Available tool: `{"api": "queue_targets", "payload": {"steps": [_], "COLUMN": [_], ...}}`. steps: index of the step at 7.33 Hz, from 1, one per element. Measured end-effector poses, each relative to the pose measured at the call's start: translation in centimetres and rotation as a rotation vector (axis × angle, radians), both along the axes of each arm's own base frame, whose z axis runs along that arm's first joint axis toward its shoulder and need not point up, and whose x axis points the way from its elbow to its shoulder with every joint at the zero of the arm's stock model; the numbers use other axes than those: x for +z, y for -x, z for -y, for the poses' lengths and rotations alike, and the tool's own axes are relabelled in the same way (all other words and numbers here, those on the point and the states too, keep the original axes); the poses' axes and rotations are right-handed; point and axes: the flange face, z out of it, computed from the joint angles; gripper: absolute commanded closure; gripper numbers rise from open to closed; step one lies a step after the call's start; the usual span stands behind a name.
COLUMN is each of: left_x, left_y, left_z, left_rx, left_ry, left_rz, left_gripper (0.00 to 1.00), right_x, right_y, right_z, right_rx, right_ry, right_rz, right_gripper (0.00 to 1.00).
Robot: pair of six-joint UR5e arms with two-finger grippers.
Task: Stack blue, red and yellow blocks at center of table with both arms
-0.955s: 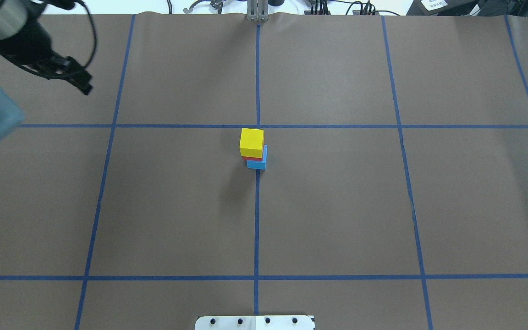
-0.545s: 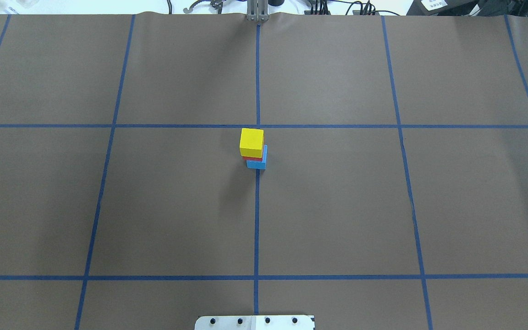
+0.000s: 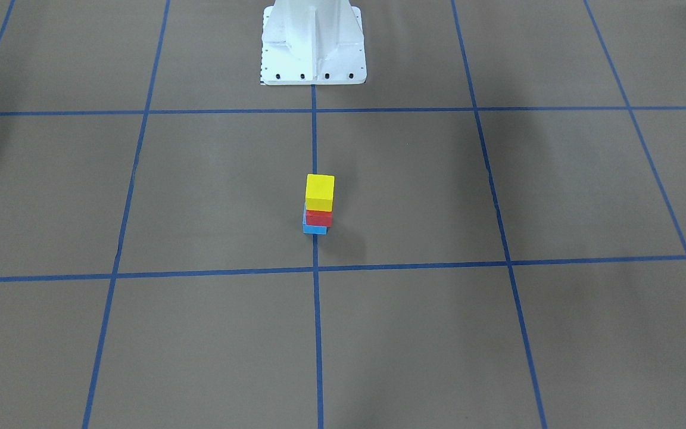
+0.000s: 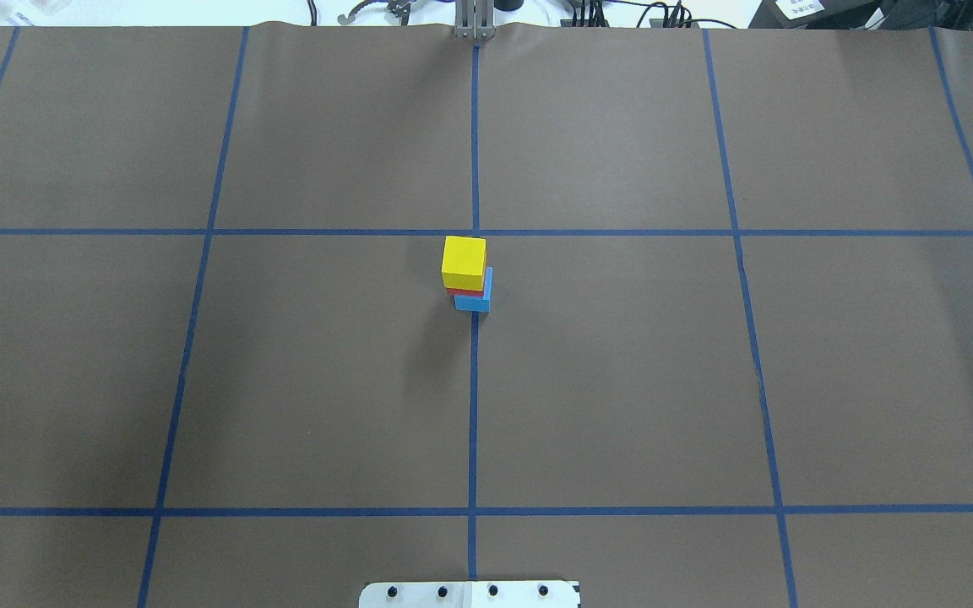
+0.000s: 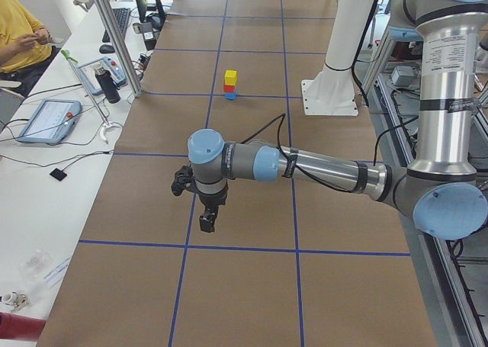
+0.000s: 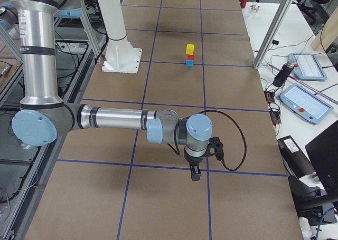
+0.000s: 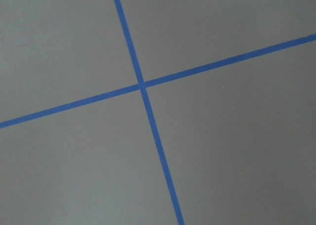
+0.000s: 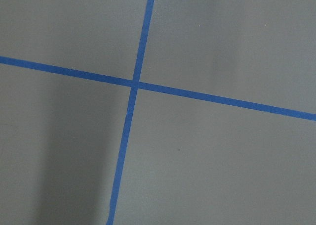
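The small yellow cube block (image 4: 464, 262) sits on top of the red block (image 3: 319, 217). The red block sits on the light blue block (image 3: 314, 229) at the bottom. This little tower stands in the middle of the brown paper-covered table (image 4: 622, 380), right on a blue tape line (image 4: 473, 405). The light blue block sticks out a bit at one side. The left gripper (image 5: 207, 223) and the right gripper (image 6: 195, 174) hang over the table, each well apart from the tower. It is not clear whether their fingers are spread or pressed together.

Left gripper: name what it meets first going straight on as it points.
The left gripper points down: likely the brown table paper near a blue tape crossing; nothing else shows below it.
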Motion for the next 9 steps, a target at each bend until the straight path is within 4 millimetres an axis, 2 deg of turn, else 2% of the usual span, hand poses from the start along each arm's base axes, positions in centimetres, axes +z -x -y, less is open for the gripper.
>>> {"api": "queue_targets", "payload": {"steps": [1, 3, 9], "left_x": [0.95, 1.87, 1.34], "left_y": [0.39, 0.62, 0.66], "left_z": [-1.26, -2.10, -2.25], "left_rx": [-0.008, -0.021, -0.018], "left_ry": [-0.002, 0.008, -0.010], "left_rz": [-0.004, -0.004, 0.001], "left_gripper": [0.00, 0.00, 0.00], "right_x": [0.01, -0.05, 0.11], "right_y": [-0.01, 0.01, -0.03], "right_z": [-0.02, -0.01, -0.13], "right_rx": [0.000, 0.000, 0.001], "right_ry": [0.000, -0.002, 0.002], "right_rz": [0.000, 0.001, 0.000], "right_gripper": [0.00, 0.00, 0.00]}}
